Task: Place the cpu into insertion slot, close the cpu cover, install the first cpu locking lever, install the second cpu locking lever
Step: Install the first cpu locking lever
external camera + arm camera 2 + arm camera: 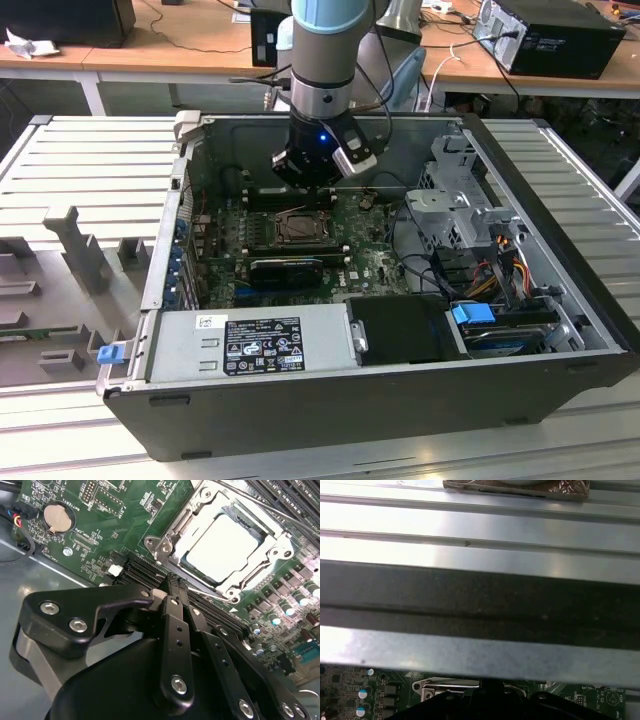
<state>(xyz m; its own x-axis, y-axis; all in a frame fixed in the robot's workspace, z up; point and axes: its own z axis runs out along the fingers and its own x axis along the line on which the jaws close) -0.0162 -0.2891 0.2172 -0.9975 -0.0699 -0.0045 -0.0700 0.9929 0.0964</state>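
Observation:
Inside the open computer case, the insertion slot (300, 228) sits on the green motherboard. My gripper (318, 180) hangs just above its far edge. In the second wrist view the cpu (222, 547) lies flat in the insertion slot (159, 544), its pale face showing through the window of the cpu cover (270, 555), which lies down over it. Thin wire levers run along two sides of the socket (210, 595); I cannot tell whether they are latched. My gripper (175, 582) is shut with nothing between its fingers, tips close to the socket's edge.
A long black card with heatsink (285, 268) lies beside the socket. The power supply (255, 340) and drive cage (455, 200) crowd the case. Black slots (142, 570) and a coin battery (56, 517) sit near the gripper. The case wall (480, 605) is close.

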